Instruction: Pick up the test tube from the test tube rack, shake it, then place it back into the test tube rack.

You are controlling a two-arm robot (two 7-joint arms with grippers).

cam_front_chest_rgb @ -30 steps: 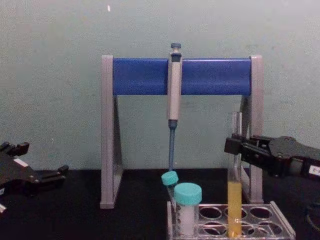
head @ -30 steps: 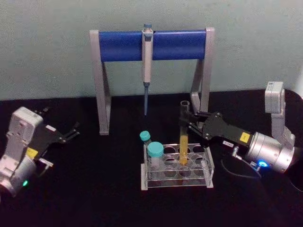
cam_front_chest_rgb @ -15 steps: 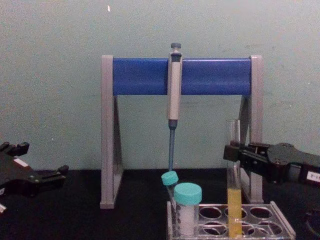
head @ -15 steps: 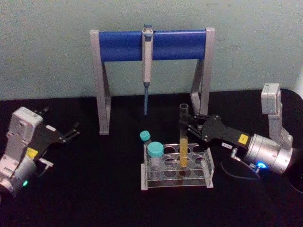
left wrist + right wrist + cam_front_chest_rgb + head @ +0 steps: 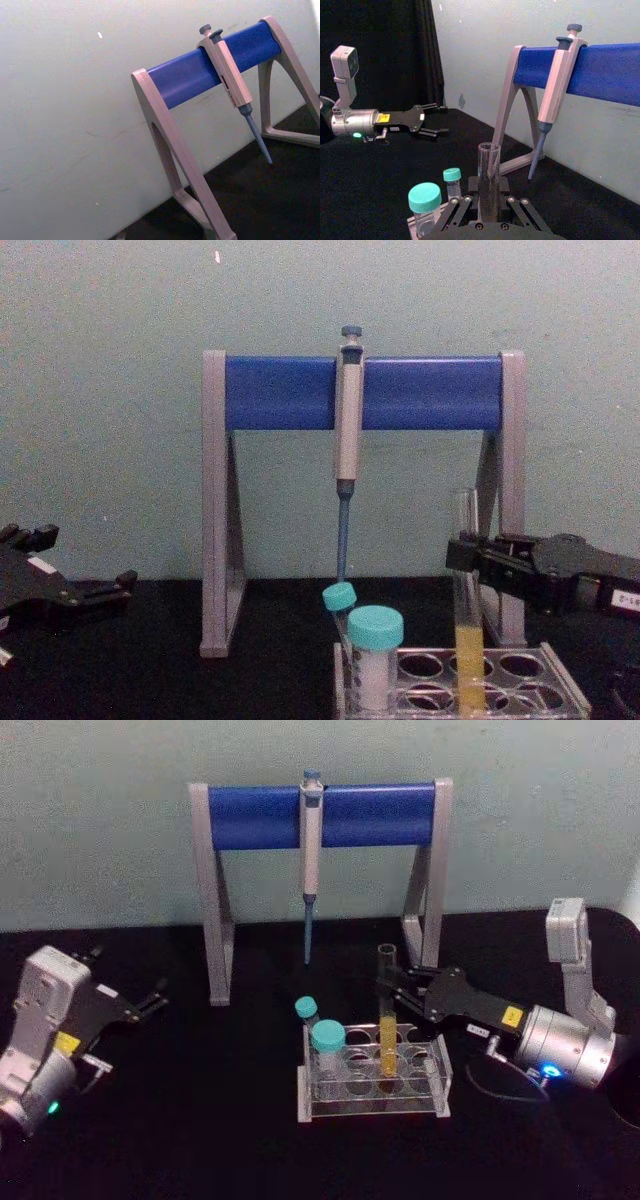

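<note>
Black table [image 5: 200, 1140] set against a pale wall, bearing at its rear a tall pipette stand [image 5: 250, 817] of two grey A-shaped legs joined by a blue crossbar. The left gripper [image 5: 155, 997] is parked over the table's left side, well apart from the glassware, its fingers spread with nothing between them. The right gripper [image 5: 390, 988] reaches in from the right at a low angle, its black fingers closed narrowly on the upper part of the test tube just below the rim. The test tube rack [image 5: 370, 1105], a low clear-greyish block with rows of round holes in its top plate, sits at centre front, ahead of the stand. A grey pipette [image 5: 311, 830] hangs from the middle of the crossbar, its thin blue tip pointing down above the table. The test tube [image 5: 386, 1010], long, thin, clear and uncapped, stands upright in a hole right of the rack's centre; yellow liquid fills its lower part and the glass above is empty. Whether its round bottom touches the rack's base cannot be told. Two shorter teal-capped tubes occupy the rack's left end: a wide one [image 5: 328, 1038] in front and a narrow one [image 5: 306, 1009] leaning behind it.
</note>
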